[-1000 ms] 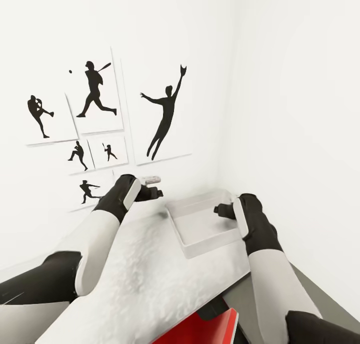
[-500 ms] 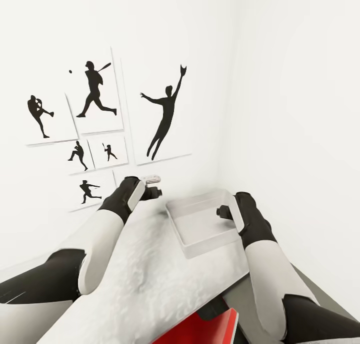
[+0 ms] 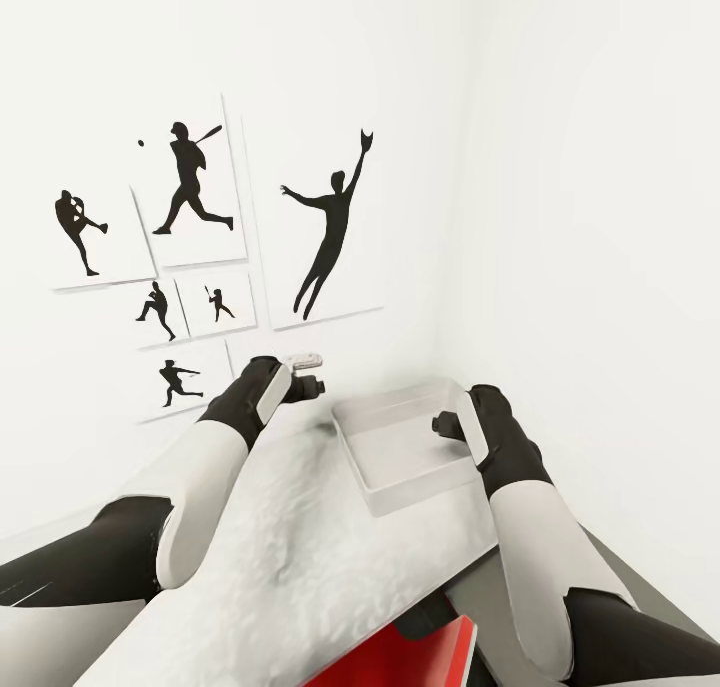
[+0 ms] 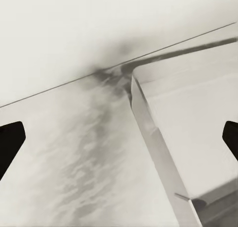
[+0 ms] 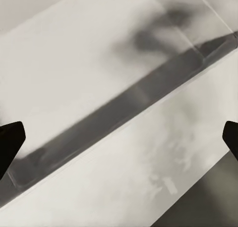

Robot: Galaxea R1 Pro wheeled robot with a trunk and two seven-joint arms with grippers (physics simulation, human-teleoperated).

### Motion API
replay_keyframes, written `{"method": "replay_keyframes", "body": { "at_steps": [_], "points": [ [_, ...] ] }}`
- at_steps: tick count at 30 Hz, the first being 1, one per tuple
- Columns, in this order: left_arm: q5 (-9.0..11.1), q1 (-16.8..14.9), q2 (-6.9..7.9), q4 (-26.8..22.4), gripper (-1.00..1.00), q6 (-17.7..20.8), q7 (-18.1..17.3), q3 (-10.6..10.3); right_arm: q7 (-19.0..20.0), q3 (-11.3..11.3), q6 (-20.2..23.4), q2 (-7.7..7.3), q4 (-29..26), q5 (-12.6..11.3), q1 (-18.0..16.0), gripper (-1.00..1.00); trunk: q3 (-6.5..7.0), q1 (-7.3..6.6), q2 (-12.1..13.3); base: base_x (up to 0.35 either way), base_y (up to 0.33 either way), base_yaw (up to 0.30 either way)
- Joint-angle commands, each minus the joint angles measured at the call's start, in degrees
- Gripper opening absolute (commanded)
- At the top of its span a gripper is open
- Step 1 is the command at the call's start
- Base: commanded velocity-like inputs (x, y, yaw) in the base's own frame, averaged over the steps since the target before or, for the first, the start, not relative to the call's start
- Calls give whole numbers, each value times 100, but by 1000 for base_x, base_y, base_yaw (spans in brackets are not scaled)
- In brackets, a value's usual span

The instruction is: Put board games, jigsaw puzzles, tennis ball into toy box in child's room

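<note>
I can read no writing anywhere; the wall prints [image 3: 190, 237] at my left carry only black baseball silhouettes. My left gripper [image 3: 312, 387] hangs over the white mottled table [image 3: 290, 557] just beside the toy box [image 3: 400, 447], its dark fingertips [image 4: 10, 142] spread wide apart with nothing between them. The toy box is a shallow, pale, open tray sitting in the table's far corner by the wall. My right gripper [image 3: 442, 425] hovers at the box's right rim, also parted and holding nothing. Since a second ago both arms have barely shifted; a red object [image 3: 420, 657] peeks below the table edge
</note>
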Motion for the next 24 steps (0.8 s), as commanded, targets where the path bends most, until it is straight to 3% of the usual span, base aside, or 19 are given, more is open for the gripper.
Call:
{"method": "replay_keyframes", "body": {
  "at_steps": [1,9,18,24],
  "points": [
    [62,-6,-5,-6,100,26,42,26,-48,-11,10,5,-5,-55,-6,100,-14,4,-14,0,0,0],
    [75,-5,-5,1,100,47,-44,26,-49,2,8,5,-5,-58,-2,100,-14,4,-14,0,0,0],
    [76,-5,-5,81,100,69,-525,24,-42,2,9,5,-5,-60,3,100,-14,4,-14,0,0,0],
    [70,-4,-5,223,100,81,-738,19,-40,7,-26,5,-5,-307,4,100,-14,4,-14,0,0,0]
  ]
}}
